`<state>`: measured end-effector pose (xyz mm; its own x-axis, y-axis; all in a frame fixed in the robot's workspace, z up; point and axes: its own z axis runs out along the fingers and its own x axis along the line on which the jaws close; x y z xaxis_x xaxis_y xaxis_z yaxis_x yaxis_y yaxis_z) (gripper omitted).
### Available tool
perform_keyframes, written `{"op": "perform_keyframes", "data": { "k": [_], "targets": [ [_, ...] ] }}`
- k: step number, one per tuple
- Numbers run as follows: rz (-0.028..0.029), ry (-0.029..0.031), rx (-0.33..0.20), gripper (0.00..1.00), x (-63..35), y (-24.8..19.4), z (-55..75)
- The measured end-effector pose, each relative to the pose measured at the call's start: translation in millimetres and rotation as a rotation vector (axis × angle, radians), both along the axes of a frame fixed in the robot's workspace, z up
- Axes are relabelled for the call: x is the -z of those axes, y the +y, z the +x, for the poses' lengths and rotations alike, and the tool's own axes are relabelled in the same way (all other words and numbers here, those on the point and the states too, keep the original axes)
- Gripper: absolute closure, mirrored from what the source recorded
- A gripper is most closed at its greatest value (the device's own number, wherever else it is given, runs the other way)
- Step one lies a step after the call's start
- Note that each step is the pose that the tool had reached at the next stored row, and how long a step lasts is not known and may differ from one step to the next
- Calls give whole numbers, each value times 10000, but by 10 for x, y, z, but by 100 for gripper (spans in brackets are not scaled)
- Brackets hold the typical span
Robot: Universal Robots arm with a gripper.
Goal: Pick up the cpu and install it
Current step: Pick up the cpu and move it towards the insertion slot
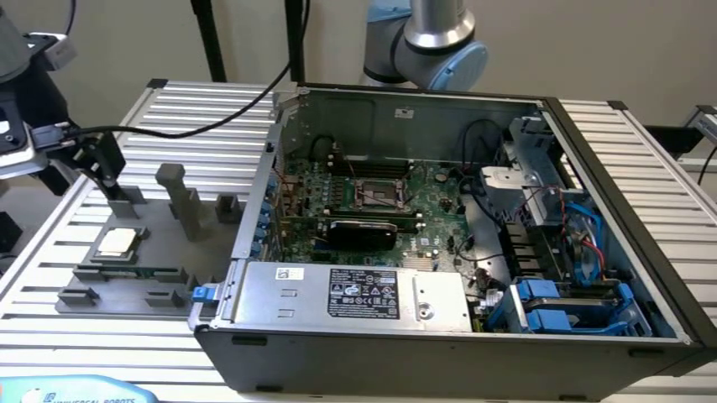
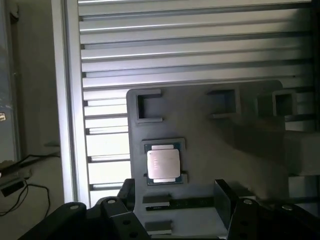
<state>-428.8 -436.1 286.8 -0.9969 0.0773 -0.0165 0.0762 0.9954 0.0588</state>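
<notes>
Widely spread, empty hand above cpu

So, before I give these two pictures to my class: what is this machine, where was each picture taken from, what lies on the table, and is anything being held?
This is a single robot arm with a two-fingered gripper at its end. One picture comes from a camera standing off the arm. The other comes from a camera on the wrist, looking down past the fingers.

On the slatted table sits an open computer case with its motherboard showing. At the exterior view's left is a grey tray. The cpu, a small silvery square chip, lies in a pocket on it, with a memory stick beside it. The gripper hangs above the tray, open, holding nothing.
</notes>
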Motion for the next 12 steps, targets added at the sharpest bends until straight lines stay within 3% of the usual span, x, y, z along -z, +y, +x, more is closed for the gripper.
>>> {"op": "perform_keyframes", "data": {
  "k": [12],
  "targets": [
    [0,1,1,27,217,-74,36]
  ]
}}
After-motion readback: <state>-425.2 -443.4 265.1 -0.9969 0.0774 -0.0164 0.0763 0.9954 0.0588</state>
